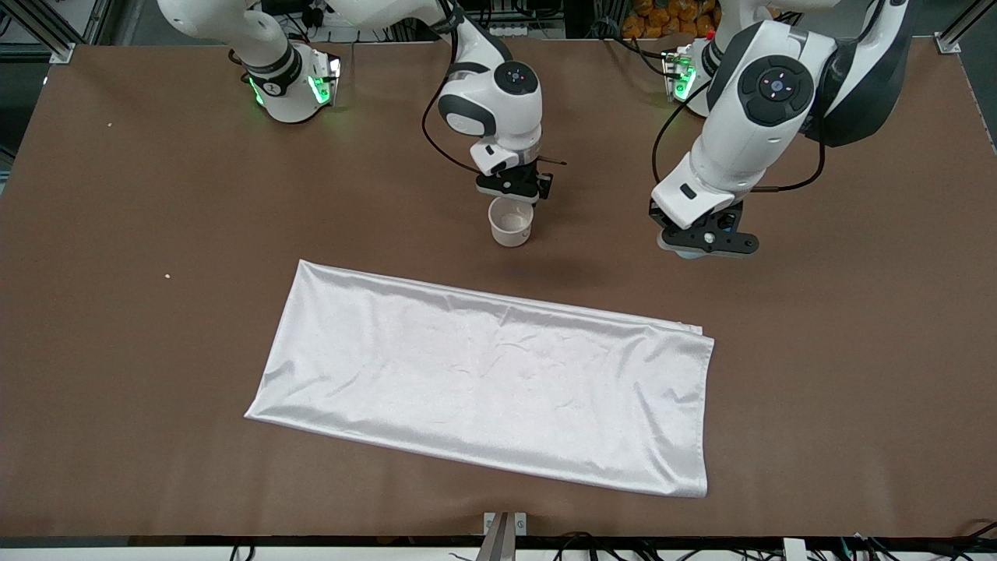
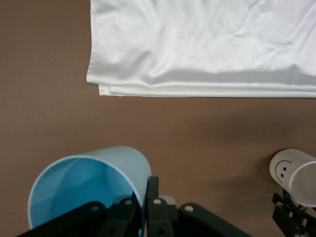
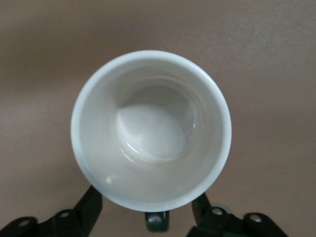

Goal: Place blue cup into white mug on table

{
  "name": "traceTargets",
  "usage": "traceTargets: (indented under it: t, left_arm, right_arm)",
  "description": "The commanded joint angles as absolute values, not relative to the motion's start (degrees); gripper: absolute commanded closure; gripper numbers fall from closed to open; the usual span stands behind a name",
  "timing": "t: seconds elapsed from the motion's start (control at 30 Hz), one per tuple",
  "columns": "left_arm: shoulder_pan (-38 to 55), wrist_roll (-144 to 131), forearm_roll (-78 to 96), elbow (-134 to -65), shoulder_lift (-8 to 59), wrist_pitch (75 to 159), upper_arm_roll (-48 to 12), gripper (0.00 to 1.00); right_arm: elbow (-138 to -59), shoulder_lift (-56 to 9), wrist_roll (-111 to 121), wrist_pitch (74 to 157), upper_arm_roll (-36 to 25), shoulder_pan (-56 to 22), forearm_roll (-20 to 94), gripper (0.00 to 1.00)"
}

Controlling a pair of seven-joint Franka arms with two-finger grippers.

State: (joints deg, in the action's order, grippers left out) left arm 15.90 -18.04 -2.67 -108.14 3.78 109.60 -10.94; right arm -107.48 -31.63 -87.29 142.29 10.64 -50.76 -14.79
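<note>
The white cloth (image 1: 491,382) lies flat on the brown desk (image 1: 140,327), nearest the front camera, and serves as the landmark here.

The white mug (image 1: 511,221) stands upright on the desk, farther from the front camera than the cloth and a short way apart from it. Its mouth faces up and it is empty. The right wrist view shows its dark handle (image 3: 157,221) between the fingers (image 3: 89,207) of the right claw (image 1: 514,187). These fingers stand on either side of the handle with a wide gap, so the claw is released, not clamped on it.

The left claw (image 1: 705,241) hangs over bare desk, above the stretch just past the cloth's corner toward the left arm's end. It is clenched on the wall of the blue cup (image 2: 89,190), which is tilted in the grip with its open mouth showing in the left wrist view. The cup is well apart from the mug.
</note>
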Motion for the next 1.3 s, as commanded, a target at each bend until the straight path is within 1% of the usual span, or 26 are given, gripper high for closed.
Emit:
traceTargets:
  t: [0.0, 0.33, 0.63, 0.83, 1.07, 1.27]
  left_arm:
    - [16.1, -19.1, -3.7, -108.6, 3.2, 109.4, -11.4, 1.0]
    - [16.3, -19.2, -3.7, -108.3, 3.5, 109.4, -12.5, 1.0]
    - [16.9, -20.7, -3.7, -107.9, 4.1, 109.4, -14.0, 1.0]
    - [17.3, -22.0, -3.8, -107.8, 4.5, 109.4, -14.9, 1.0]
    - [18.2, -24.1, -3.9, -107.7, 5.2, 109.5, -16.3, 1.0]
    - [20.9, -29.4, -4.0, -105.9, 6.9, 109.5, -17.0, 1.0]
  right_arm:
    - [-107.0, -29.4, -88.5, 140.1, 10.5, -50.5, -16.2, 0.0]
    - [-105.7, -26.5, -87.5, 135.7, 10.7, -49.0, -15.6, 0.0]
    - [-105.2, -25.7, -86.8, 134.6, 10.6, -47.6, -15.6, 0.0]
    - [-105.3, -25.8, -80.3, 134.5, 10.6, -42.6, -15.6, 0.0]
    - [-105.2, -25.8, -69.7, 134.5, 10.6, -34.1, -15.6, 0.0]
    - [-105.4, -26.1, -57.2, 134.5, 10.5, -25.4, -15.5, 0.0]
